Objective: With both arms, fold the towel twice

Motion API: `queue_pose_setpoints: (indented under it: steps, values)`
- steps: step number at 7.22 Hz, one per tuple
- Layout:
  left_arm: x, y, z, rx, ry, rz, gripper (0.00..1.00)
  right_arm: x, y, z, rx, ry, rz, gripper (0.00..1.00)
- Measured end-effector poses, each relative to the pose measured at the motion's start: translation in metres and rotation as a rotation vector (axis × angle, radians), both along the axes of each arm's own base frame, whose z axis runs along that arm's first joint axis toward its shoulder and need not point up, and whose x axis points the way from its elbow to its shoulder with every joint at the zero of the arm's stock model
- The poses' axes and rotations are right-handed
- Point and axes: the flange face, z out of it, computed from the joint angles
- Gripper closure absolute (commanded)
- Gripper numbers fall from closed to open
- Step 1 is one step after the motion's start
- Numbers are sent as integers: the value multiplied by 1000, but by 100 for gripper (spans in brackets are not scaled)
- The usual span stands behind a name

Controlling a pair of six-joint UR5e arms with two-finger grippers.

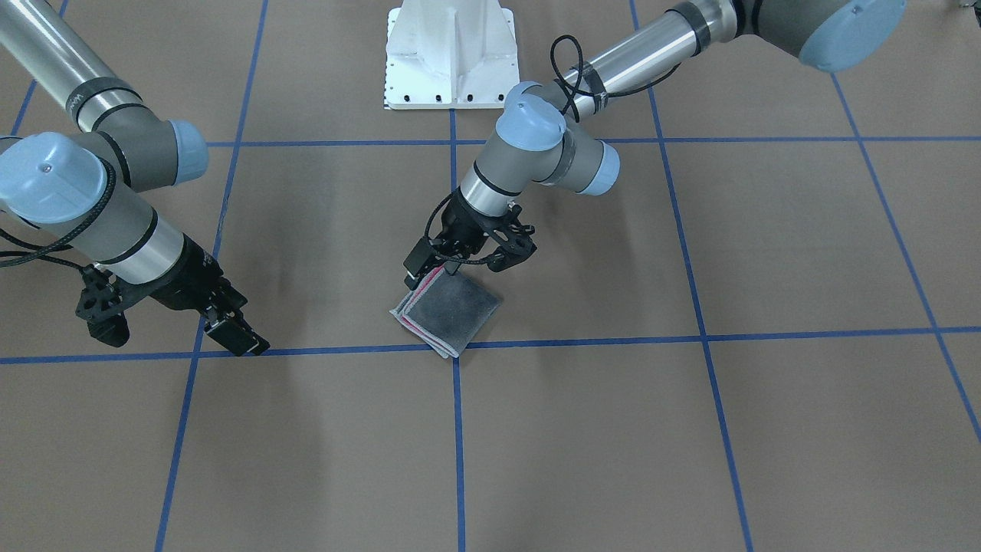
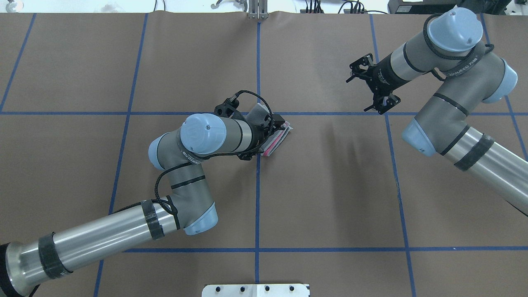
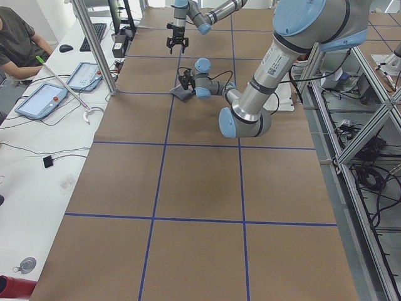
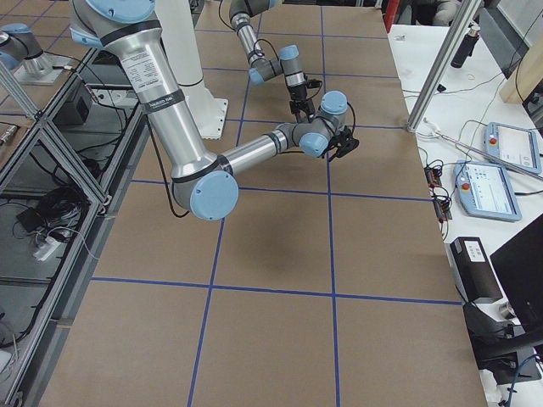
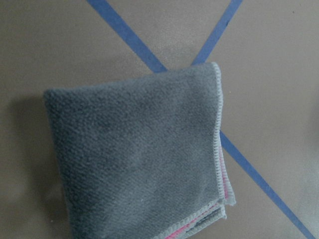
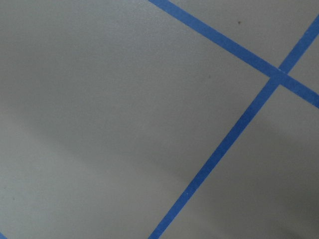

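Tabletop [image 1: 690, 429], folded towel [image 1: 452, 308] beneath left hand [image 1: 463, 263]

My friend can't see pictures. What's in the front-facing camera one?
A small folded towel, grey on top with pink edges peeking out, lies on a brown table with blue lines. The left gripper hangs open at its corner; the right gripper is open, well apart from it.

Opposed overhead and front cameras share the towel [image 1: 448, 310]; wrist cameras look closely down
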Motion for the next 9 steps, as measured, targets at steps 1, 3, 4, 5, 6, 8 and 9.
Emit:
queue_pose_setpoints:
  steps: [1, 3, 4, 5, 6, 8, 9]
  values:
    - [-1, 0, -1, 2, 2, 2, 0, 0, 0, 1, 2, 2, -1, 0]
    - [-10, 4, -2, 8, 15, 5, 0, 0, -1, 1, 13, 6, -5, 0]
    - [-16, 6, -2, 12, 22, 10, 0, 0, -1, 1, 17, 7, -6, 0]
    - [-24, 7, -4, 15, 33, 19, 0, 3, -3, 1, 18, 8, -4, 0]
    - [-42, 4, -2, 18, 46, 24, 0, 9, -6, 1, 18, 9, 4, 0]
    - [-121, -28, 32, 23, 34, 23, 0, 32, -16, 7, 46, 15, -1, 0]
    - [-172, -44, 66, 71, -16, 36, 0, 56, -22, 13, 91, 15, -30, 0]
